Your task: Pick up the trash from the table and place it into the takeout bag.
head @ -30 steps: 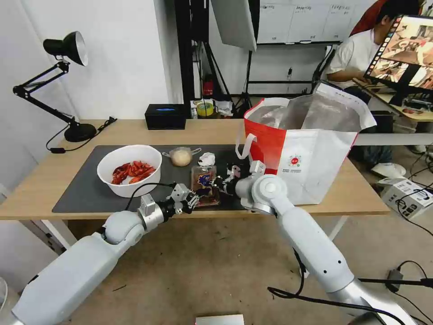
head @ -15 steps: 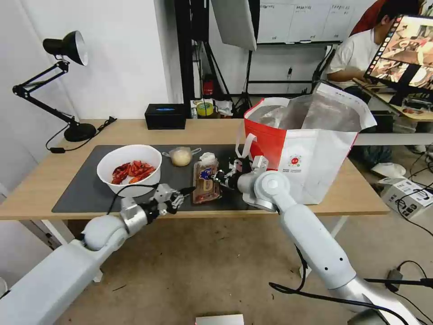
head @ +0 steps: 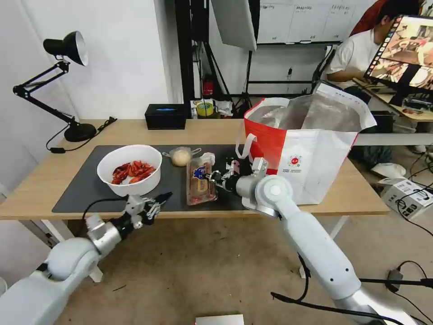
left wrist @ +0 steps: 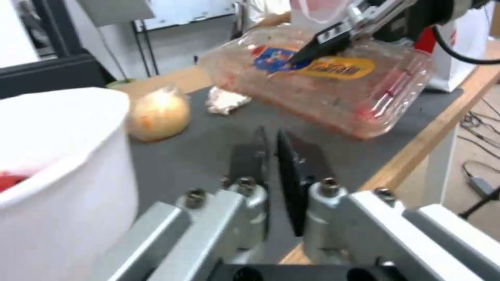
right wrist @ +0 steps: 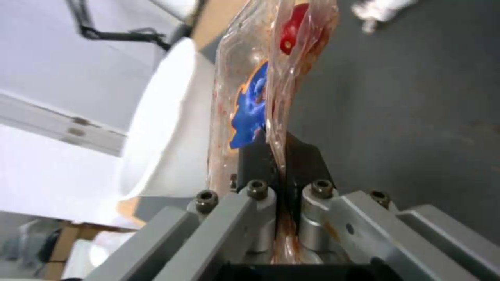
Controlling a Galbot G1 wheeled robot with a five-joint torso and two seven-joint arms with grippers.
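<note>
Bowl (head: 129,169) and tissue (head: 207,157) beside gripped tray (head: 199,181)

Both arms: smooth white-grey shells w/ round joint caps, silver metal wrist cuffs, black cables looping alongside. Left gripper (left wrist: 271,156) & right gripper (right wrist: 279,152): thin black fingers on silver links w/ hex screws.

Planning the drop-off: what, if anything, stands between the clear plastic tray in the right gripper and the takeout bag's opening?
The bag's near wall: the right gripper holds the clear hinged plastic tray beside the red-and-white takeout bag, whose near wall rises above it.
</note>
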